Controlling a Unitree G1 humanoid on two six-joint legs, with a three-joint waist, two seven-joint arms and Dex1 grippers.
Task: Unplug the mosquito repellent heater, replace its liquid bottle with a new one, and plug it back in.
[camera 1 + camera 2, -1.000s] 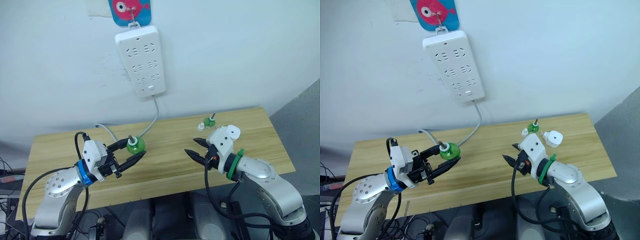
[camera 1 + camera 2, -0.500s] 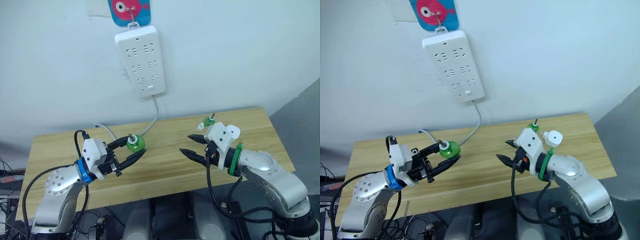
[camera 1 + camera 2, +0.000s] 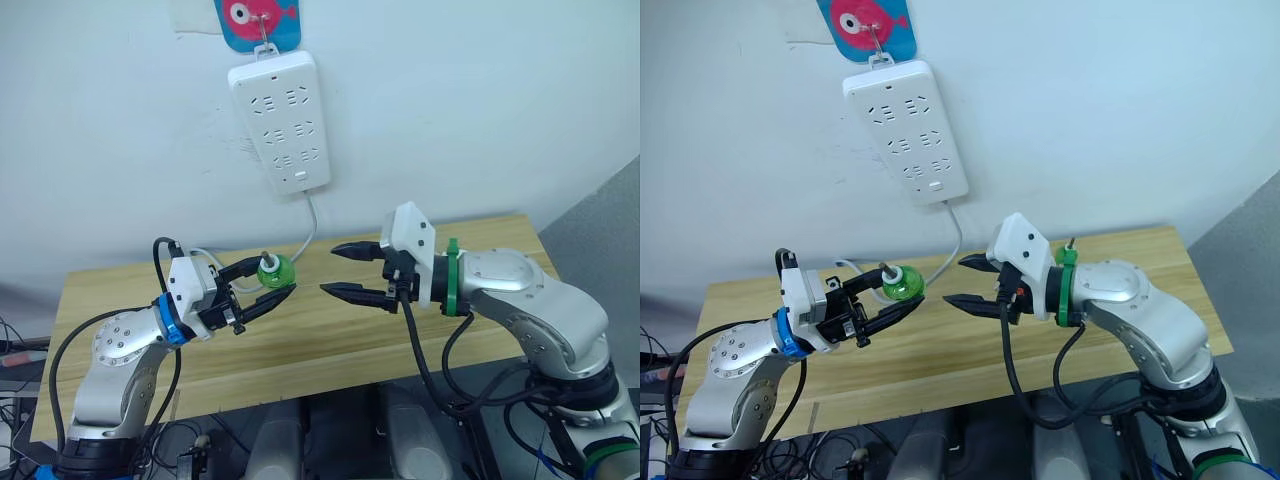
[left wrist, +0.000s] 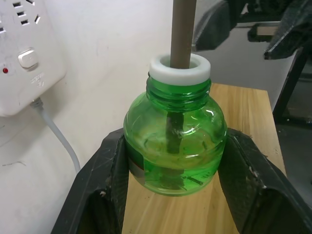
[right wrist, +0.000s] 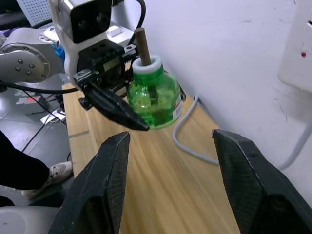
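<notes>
With the left gripper clamping the green bottle above the bench, hold it steady and upright. The right gripper, fingers spread wide, should close squarely on the bottle's belly, clear of the wick.

Lower sides of the green bottle behind the left pincer's fingers.
</notes>
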